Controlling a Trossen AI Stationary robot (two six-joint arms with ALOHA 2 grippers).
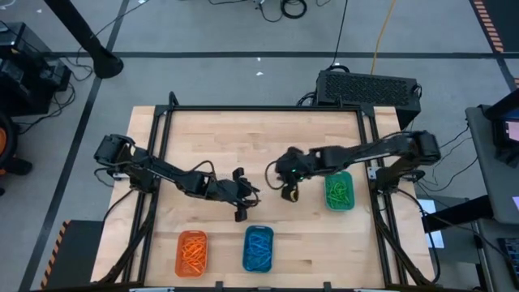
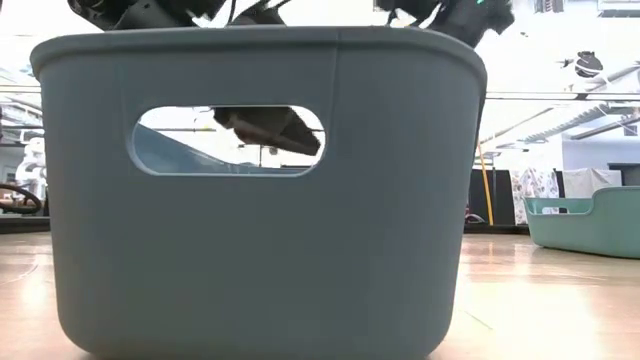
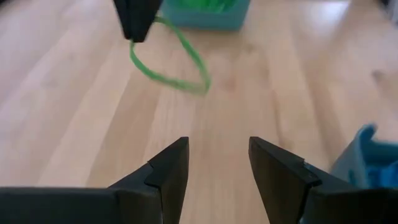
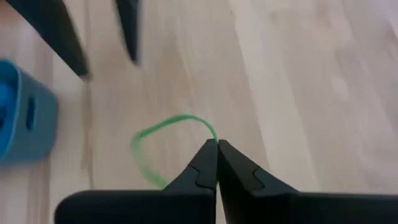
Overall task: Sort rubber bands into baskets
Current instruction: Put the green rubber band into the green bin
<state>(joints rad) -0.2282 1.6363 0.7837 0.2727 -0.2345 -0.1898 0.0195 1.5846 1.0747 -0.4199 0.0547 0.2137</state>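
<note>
Green is the colour of the rubber band (image 4: 163,140) you have pinched in the right claw (image 4: 216,152): its 2 fingers are pressed fully together on one edge of the loop, and the rest of it hangs free just above the pale wooden bench (image 1: 259,146). In the high view that claw sits near the bench's middle, just beside the teal-green basket (image 1: 339,192), which already holds green bands. Your left claw (image 3: 217,165) hovers near the middle too, facing the band, its fingers spread with nothing between them. Along the near edge stand the orange basket (image 1: 192,252) with orange bands and the blue basket (image 1: 258,248) with blue ones, side by side.
</note>
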